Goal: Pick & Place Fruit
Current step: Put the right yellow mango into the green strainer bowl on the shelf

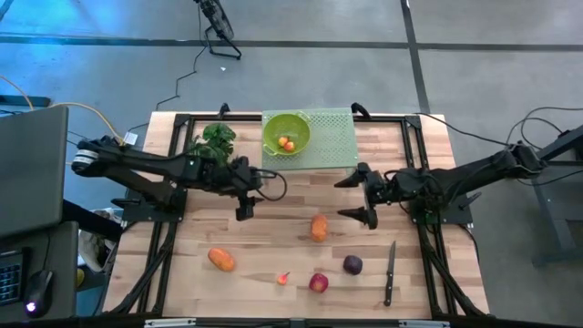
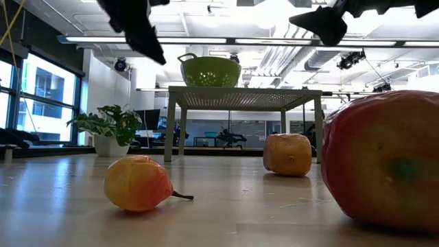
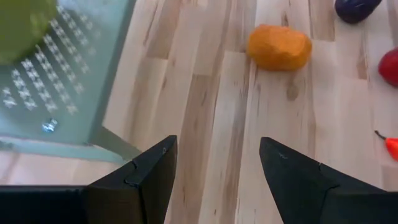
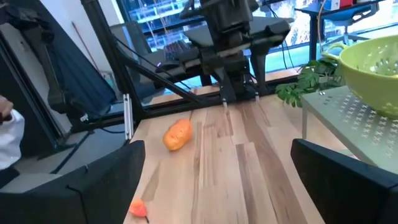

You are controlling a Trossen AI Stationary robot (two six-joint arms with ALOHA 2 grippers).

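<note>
While both hover empty above the surface point(image 1: 273, 228), left pincer point(image 1: 245, 202) is part-spread, right pincer point(image 1: 358, 197) spread wide; fruit point(image 1: 319, 227) lies lower centre, touching neither; some sits in green colander point(image 1: 286, 133).

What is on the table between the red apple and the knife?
A dark purple plum sits between the red apple and the knife, seen in the high view.

A red apple point(image 2: 384, 161) looms at the table's point(image 2: 226, 213) near right edge. A small orange-red fruit point(image 2: 137, 183) with a stem lies left of centre, an orange fruit point(image 2: 288, 154) farther back. Behind stand a green colander point(image 2: 209, 71) on a perforated stand point(image 2: 240, 99) and a potted plant point(image 2: 110, 127). Two dark grippers hang overhead.
</note>
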